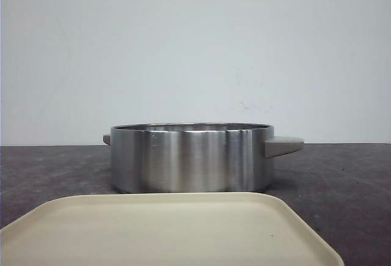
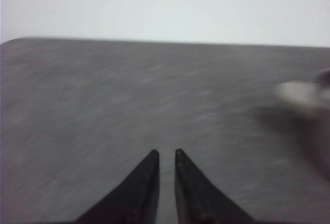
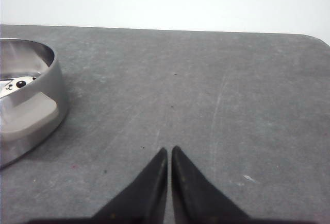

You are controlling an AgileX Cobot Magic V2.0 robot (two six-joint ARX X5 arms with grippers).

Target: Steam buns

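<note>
The buns are sitting inside the steel pot [image 1: 191, 158]; only one bun [image 3: 15, 84] is showing, in the right wrist view, as a sliver of white with black oval eyes and a small nose peeking over the pot's rim, and how many others are lying in there cannot be told. In the front view the pot's wall is hiding its contents completely. The pot is standing upright on the dark grey table [image 1: 348, 186], with a pale grey handle [image 1: 283, 145] sticking out on the robot's right side of the pot and a second handle [image 1: 107, 138] just showing on the pot's opposite side. A cream tray [image 1: 171, 229] is lying on the table just in front of the pot, nearer the camera, its top bare. The right gripper [image 3: 169, 154] is hanging over bare table, apart from the pot and off the side bearing the pale handle, with its two black fingers pressed nearly together and gripping nothing. The left gripper [image 2: 166, 156] is hovering over bare table off the pot's other side, its fingers also nearly together with only a thin gap and holding nothing; that view is blurring, and the pot's handle is appearing only as a pale smear at the frame's edge.
</note>
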